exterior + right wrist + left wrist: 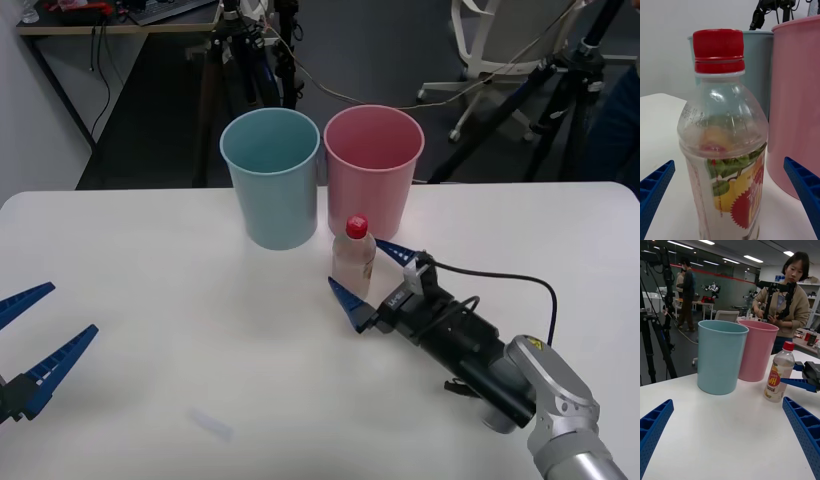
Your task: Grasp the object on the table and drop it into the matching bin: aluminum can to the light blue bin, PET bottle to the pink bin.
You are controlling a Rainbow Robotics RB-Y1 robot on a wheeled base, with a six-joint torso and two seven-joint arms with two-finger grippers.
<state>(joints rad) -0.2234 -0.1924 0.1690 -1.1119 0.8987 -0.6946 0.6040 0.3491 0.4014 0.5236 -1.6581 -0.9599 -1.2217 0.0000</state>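
Near the middle of the white counter (150, 260) stands the PET bottle (354, 258), upright, with its red cap (357, 227) on top. It sits just in front of the pink bin (372, 165), and the light blue bin (271, 172) stands right beside that one. The right gripper (372, 281) is low over the counter with its blue fingers spread wide, one on each side of the bottle, not touching it yet. The left gripper (30, 340) waits open, well apart, at the near left edge of the counter. The bottle looks small and light, and I cannot tell how much drink is inside. Its clear plastic wall looks thin, so a hard squeeze could dent it or make it pop out. The smooth plastic may also be slippery. A good place to hold it seems to be the straight part with the label (735, 195), not the round shoulder or the cap. It could tip over if one finger bumps it first.
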